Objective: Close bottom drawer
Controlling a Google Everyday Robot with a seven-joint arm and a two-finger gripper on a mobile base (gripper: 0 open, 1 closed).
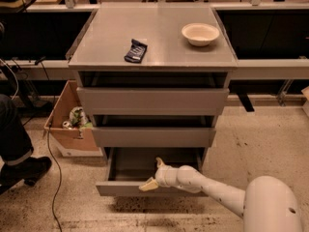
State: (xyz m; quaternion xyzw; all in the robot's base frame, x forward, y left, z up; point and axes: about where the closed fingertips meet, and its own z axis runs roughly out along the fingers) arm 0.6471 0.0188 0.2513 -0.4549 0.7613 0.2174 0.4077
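**Bottom drawer hanging out, gripper at its front lip**

Up on the cabinet top [159, 18], a dark packet [135, 50] lies at 8 o'clock from a cream bowl [200, 34]. A cardboard box [67, 132] sits on the floor at the cabinet's 9 o'clock, with a shoe [24, 169] further out. The bottom drawer [120, 189] sticks out well past the two above. The gripper [150, 174] is at its front edge, fingers spread and gripping nothing. The white arm [217, 192] reaches in from 4 o'clock.
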